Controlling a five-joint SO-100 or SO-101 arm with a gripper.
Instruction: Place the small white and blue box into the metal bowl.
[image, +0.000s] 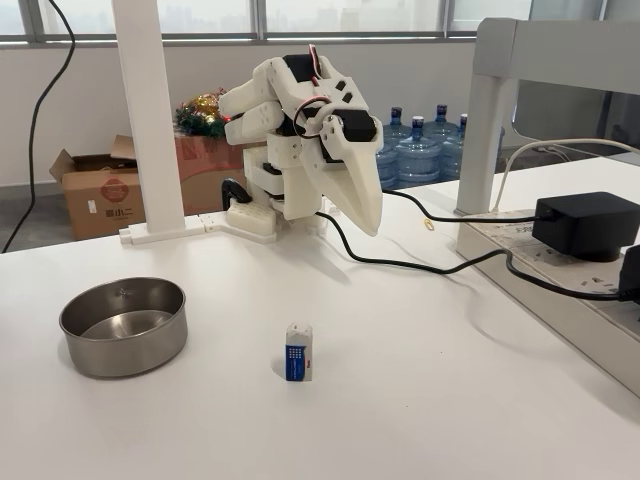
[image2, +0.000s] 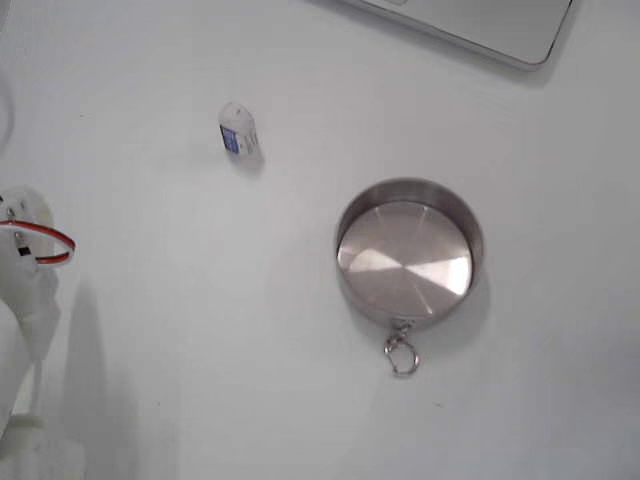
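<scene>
Nothing is done yet: the small box (image: 298, 352) stands on the counter (image: 420, 400) well apart from the empty metal bowl (image: 124, 326), while the gripper (image: 366, 222) hangs folded at the arm's base, fingers together.

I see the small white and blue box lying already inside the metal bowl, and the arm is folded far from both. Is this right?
Not quite. The small white and blue box stands on the table, apart from the metal bowl, which holds nothing; both fixed views show this. The rest is right: the arm is folded back, its tool well away from both.
</scene>
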